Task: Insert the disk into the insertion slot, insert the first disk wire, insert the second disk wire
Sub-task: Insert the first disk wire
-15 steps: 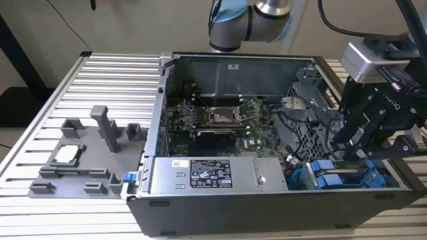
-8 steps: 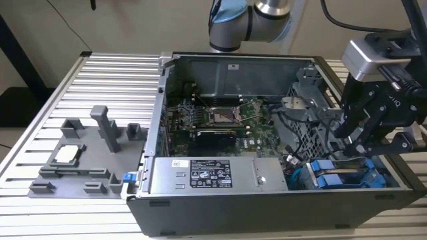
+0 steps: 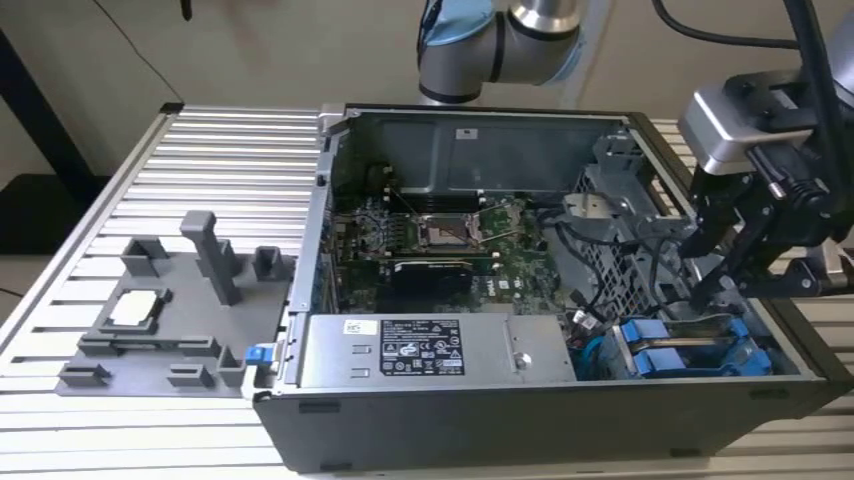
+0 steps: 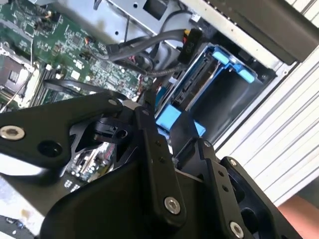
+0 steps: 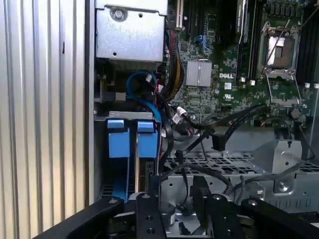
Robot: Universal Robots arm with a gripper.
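Two bright blue plastic disk carriers (image 3: 650,358) seated side by side in grey sheet-metal insertion slot (image 5: 124,115), near corner of open black computer case (image 3: 534,430) | black gripper (image 3: 707,298) just above them, fingers parted, holding nothing | ribbed aluminium table (image 3: 227,170) underneath | plain beige wall (image 3: 267,50) behind

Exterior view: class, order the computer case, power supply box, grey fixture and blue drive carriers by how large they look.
1. computer case, clearly largest.
2. grey fixture and power supply box look close in size, so I leave them unranked.
3. blue drive carriers, smallest.
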